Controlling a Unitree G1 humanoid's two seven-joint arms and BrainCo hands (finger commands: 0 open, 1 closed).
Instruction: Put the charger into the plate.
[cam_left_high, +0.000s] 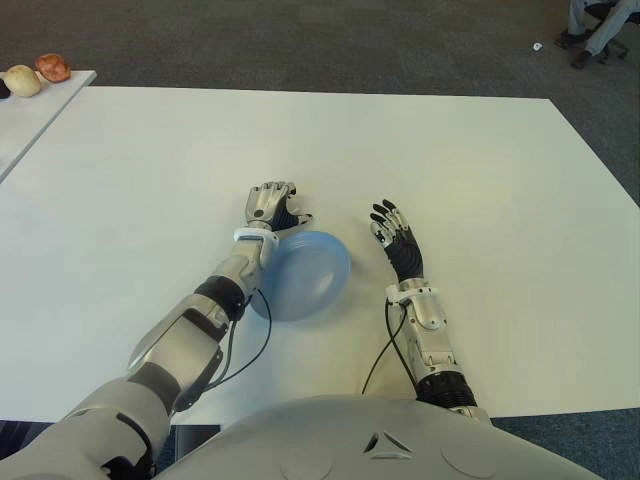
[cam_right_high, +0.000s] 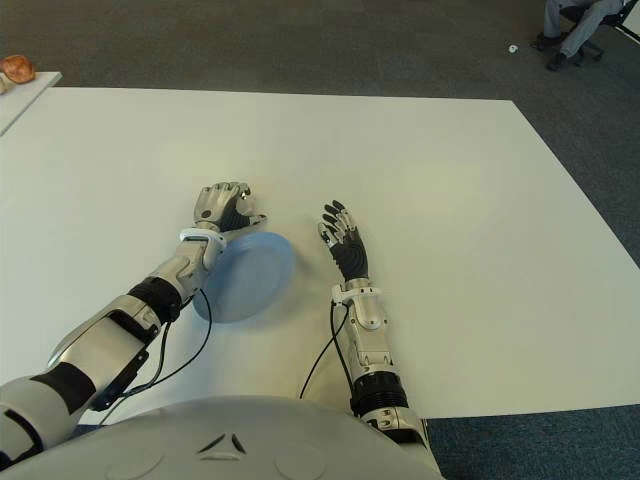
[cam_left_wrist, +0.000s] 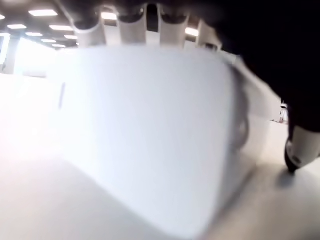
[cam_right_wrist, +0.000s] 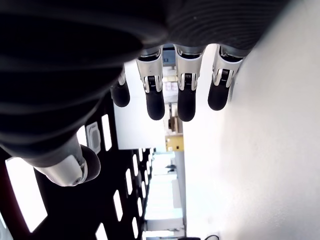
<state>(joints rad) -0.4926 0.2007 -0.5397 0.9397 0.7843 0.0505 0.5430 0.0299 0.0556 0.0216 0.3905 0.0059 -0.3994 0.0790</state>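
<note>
White tabletop (cam_left_high: 480, 170), one, wide and mostly bare, standing on dark grey carpet (cam_left_high: 300, 40).

Far left: one second white surface (cam_left_high: 30, 110), separate from the main tabletop, carrying two small rounded items, one pale (cam_left_high: 22, 80) and one reddish-brown (cam_left_high: 52, 67); what they are cannot be told.

Left of centre: one left hand (cam_left_high: 272, 207), fingers curled around a white boxy object, the charger (cam_left_wrist: 150, 135). In the left wrist view the charger fills most of the picture, with the fingertips (cam_left_wrist: 130, 25) wrapped over its far edge. In the eye views the charger itself is hidden inside the curled fingers. The hand sits at the far rim of the plate; whether the charger touches the plate cannot be told.

Centre: one plate (cam_left_high: 310, 280), light blue, round, lying on the tabletop just in front of the robot's body. The left forearm crosses its left edge. Two black cables (cam_left_high: 262, 340) trail from the arms across the tabletop.

Right of centre: one right hand (cam_left_high: 393, 228), fingers stretched out and holding nothing, just beside the plate on its right side, apart from it.

Far right, beyond the tabletop: one person's legs (cam_left_high: 600, 30) on a chair, and one small white scrap (cam_left_high: 537, 46) on the carpet.

No brands, labels or writing can be read anywhere.
</note>
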